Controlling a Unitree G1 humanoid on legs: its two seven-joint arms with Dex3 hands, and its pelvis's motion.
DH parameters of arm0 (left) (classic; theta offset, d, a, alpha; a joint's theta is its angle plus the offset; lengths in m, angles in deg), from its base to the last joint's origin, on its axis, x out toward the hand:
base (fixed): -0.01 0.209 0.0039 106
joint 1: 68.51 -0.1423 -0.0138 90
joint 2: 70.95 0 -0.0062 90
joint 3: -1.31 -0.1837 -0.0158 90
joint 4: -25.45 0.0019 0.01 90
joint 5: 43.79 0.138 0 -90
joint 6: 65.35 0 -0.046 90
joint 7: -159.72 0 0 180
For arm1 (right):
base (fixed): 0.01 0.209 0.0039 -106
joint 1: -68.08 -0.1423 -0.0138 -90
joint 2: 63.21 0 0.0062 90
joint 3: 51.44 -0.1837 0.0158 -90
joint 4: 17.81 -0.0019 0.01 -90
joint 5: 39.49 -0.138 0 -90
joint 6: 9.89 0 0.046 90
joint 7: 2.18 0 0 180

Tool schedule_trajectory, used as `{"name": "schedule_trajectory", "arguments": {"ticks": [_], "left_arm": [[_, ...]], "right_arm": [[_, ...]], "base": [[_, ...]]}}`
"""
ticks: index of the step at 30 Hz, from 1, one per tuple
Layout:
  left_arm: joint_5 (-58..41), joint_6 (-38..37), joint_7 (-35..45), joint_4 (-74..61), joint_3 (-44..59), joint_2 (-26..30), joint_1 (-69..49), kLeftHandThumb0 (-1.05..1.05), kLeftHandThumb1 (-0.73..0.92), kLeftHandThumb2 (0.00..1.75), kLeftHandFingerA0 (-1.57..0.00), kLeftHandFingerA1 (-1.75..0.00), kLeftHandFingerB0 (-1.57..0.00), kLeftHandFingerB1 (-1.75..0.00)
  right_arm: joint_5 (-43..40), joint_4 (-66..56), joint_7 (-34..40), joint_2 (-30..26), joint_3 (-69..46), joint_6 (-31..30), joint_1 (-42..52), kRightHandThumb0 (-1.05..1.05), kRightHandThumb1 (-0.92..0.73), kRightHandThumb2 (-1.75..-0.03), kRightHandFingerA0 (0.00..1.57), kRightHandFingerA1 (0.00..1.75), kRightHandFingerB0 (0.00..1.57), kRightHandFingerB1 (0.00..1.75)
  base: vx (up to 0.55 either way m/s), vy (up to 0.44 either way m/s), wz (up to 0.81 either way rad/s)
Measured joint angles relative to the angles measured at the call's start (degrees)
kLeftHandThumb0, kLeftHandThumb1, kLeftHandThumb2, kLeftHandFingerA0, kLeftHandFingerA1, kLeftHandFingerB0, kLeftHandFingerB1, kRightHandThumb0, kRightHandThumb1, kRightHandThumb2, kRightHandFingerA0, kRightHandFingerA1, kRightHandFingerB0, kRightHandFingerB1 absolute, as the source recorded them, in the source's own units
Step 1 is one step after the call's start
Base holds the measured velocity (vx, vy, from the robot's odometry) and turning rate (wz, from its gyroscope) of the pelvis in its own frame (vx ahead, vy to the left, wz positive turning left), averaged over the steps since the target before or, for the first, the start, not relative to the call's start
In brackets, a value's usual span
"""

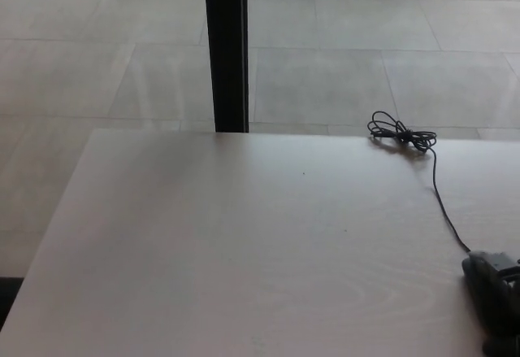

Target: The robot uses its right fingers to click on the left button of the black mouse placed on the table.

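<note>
Black mouse [493, 298] half cut off.

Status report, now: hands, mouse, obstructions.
Left hand out of view. Dark shape at bottom right edge: black mouse, right hand indistinguishable. Cable trails to far edge. Table otherwise bare.

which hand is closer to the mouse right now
Right. The right hand sits over the mouse at the table's right edge; the left hand is not in view.

The black mouse [490, 292] lies at the bench's right edge, partly cut off, its cable [439, 194] trailing back to a coiled bundle.
</note>
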Motion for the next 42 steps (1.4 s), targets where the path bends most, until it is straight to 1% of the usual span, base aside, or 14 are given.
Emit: {"name": "schedule_trajectory", "arguments": {"ticks": [1, 4, 8, 11, 12, 15, 18, 19, 22, 32, 33, 34, 41, 42], "left_arm": [[0.0, 0.0, 0.0, 0.0, 0.0, 0.0, 0.0, -0.76, 0.91, 0.67, -0.53, -0.55, -0.46, -0.44], [0.0, 0.0, 0.2, 0.0, 0.0, 0.0, -0.1, -0.78, 0.92, 0.67, -0.52, -0.55, -0.46, -0.45], [0.0, 0.0, 0.4, 0.0, 0.0, -0.1, -0.2, -0.77, 0.9, 0.67, -0.59, -0.55, -0.51, -0.45], [0.0, 0.0, 0.5, 0.0, 0.0, -0.2, -0.3, -0.83, 0.73, 0.85, -0.57, -0.61, -0.45, -0.51], [0.0, 0.0, 0.5, 0.0, 0.0, -0.2, -0.3, -0.83, 0.73, 0.86, -0.56, -0.63, -0.43, -0.51], [0.0, 0.0, 0.5, 0.0, 0.0, -0.2, -0.5, -0.8, 0.92, 0.68, -0.62, -0.56, -0.49, -0.44], [0.0, 0.0, 0.5, 0.0, 0.0, -0.2, -0.5, -0.8, 0.91, 0.67, -0.57, -0.56, -0.45, -0.44], [0.0, 0.0, 0.5, 0.0, 0.0, -0.2, -0.5, -0.81, 0.92, 0.68, -0.56, -0.57, -0.45, -0.44], [0.0, 0.0, 0.5, 0.0, 0.0, -0.2, -0.5, -0.78, 0.92, 0.69, -0.58, -0.57, -0.44, -0.43], [0.0, 0.0, 0.6, 0.0, 0.0, -0.3, -0.6, -0.79, 0.92, 0.71, -0.56, -0.57, -0.44, -0.43], [0.0, 0.0, 0.6, 0.0, 0.0, -0.3, -0.5, -0.84, 0.77, 0.88, -0.57, -0.6, -0.43, -0.49], [0.0, 0.0, 0.6, 0.0, 0.0, -0.3, -0.5, -0.78, 0.92, 0.69, -0.6, -0.57, -0.49, -0.45], [0.0, 0.0, 0.6, 0.0, 0.0, -0.3, -0.5, -0.81, 0.92, 0.7, -0.58, -0.55, -0.47, -0.43], [0.0, 0.0, 0.6, 0.0, -0.1, -0.3, -0.5, -0.81, 0.92, 0.7, -0.6, -0.56, -0.46, -0.43]], "right_arm": [[-0.7, -0.5, -1.0, 0.2, -0.8, 0.1, 0.0, -0.88, -0.83, -0.72, 0.61, 1.35, 0.41, 0.34], [-2.5, -1.9, -3.5, 0.7, -3.0, 0.3, 0.0, -0.88, -0.91, -0.68, 0.94, 1.59, 0.41, 0.34], [-5.5, -4.4, -5.4, 0.7, -8.5, 0.4, -1.4, -0.86, -0.73, -1.11, 0.64, 0.75, 0.36, 0.5], [-7.7, -6.2, -6.4, 0.7, -13.2, 0.3, -2.3, -0.83, -0.83, -0.73, 0.94, 1.57, 0.41, 0.44], [-8.5, -7.0, -6.8, 0.7, -15.1, 0.2, -2.5, -0.74, -0.67, -1.09, 0.99, 1.25, 0.36, 0.53], [-10.4, -8.9, -7.7, 0.7, -19.6, -0.1, -2.5, -0.78, -0.87, -0.66, 0.53, 0.66, 0.4, 0.41], [-12.4, -10.5, -8.6, 0.6, -24.6, -0.6, -2.4, -0.84, -0.7, -1.06, 0.67, 0.63, 0.33, 0.49], [-13.2, -11.1, -8.9, 0.6, -26.9, -0.8, -2.1, -0.83, -0.87, -0.66, 0.55, 0.47, 0.38, 0.34], [-14.7, -11.9, -9.5, 0.6, -31.7, -1.3, -1.0, -0.95, -0.84, -0.66, 0.98, 0.69, 0.45, 0.35], [-19.7, -12.4, -11.0, 0.6, -48.5, -3.1, 4.7, -0.88, -0.84, -0.66, 0.61, 0.52, 0.46, 0.39], [-20.4, -12.3, -11.1, 0.6, -50.4, -3.3, 5.4, -0.84, -0.68, -1.07, 0.49, 0.62, 0.36, 0.51], [-20.9, -12.3, -11.1, 0.6, -51.7, -3.4, 6.0, -0.84, -0.86, -0.66, 0.65, 0.52, 0.44, 0.36], [-25.9, -10.1, -11.5, 2.6, -62.9, -4.6, 9.9, -0.82, -0.66, -1.02, 0.41, 0.6, 0.2, 0.46], [-26.6, -9.6, -11.6, 3.2, -64.2, -4.7, 10.3, -0.82, -0.83, -0.65, 0.49, 0.51, 0.28, 0.32]], "base": [[0.0, 0.0, 0.0], [0.0, 0.0, 0.0], [0.0, 0.0, 0.0], [0.0, 0.0, 0.0], [0.0, 0.0, 0.0], [0.0, 0.0, 0.0], [0.0, 0.0, 0.0], [0.0, 0.0, 0.0], [0.0, 0.0, 0.0], [0.0, 0.0, 0.0], [0.0, 0.0, 0.0], [0.0, 0.0, 0.0], [0.0, 0.0, 0.0], [0.0, 0.0, 0.0]]}}
